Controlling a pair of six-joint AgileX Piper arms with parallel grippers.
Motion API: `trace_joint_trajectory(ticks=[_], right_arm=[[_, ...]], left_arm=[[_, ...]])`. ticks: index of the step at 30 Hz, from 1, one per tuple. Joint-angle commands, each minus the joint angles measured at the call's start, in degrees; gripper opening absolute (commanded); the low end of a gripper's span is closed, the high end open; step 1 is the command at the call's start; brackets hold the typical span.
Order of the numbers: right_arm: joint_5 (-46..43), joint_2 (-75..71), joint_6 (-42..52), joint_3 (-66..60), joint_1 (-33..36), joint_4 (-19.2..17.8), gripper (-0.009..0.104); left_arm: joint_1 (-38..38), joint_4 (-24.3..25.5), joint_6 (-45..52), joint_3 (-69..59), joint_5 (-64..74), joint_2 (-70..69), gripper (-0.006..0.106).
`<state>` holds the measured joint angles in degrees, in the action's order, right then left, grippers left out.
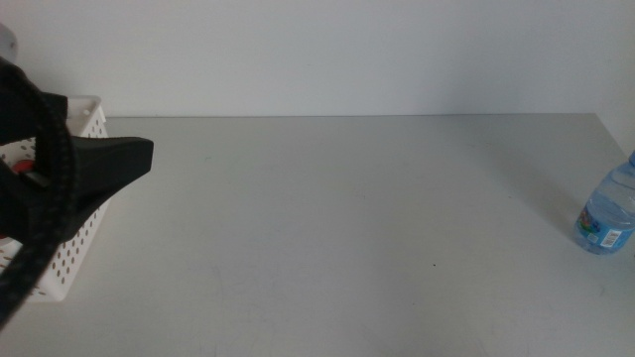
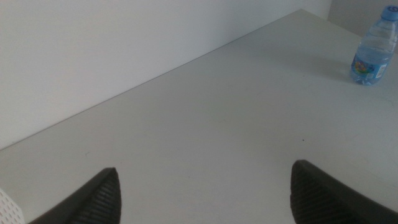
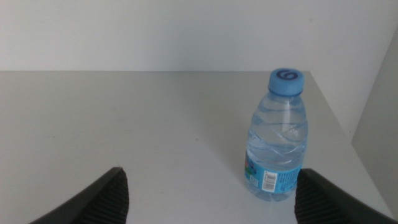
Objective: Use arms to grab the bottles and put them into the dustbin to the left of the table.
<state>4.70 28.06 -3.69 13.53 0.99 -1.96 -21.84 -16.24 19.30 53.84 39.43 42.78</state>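
cap: embossed swirl mark resembling a "g"; no other characters legible.
label: blue band on the bottle carrying a white barcode patch; bars visible, digits too small to read.
label, middle view: coloured print, blurred, unreadable.

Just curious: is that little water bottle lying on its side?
No, the water bottle stands upright on the table, blue cap on top.
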Motion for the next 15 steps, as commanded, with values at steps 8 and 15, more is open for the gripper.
trace_joint_trajectory(ticks=[8, 15], right_arm=[[-21.22, 3.11, -1.66, -8.25, -0.72, 2.27, 0.094], [-30.83, 17.70, -1.06, -10.10, -2.43, 5.34, 0.094]], left_arm=[[-0.39, -0.97, -0.55, 1.48, -3.68, -0.27, 0.093], [-0.39, -0.88, -0.55, 1.48, -3.68, -0.27, 0.093]])
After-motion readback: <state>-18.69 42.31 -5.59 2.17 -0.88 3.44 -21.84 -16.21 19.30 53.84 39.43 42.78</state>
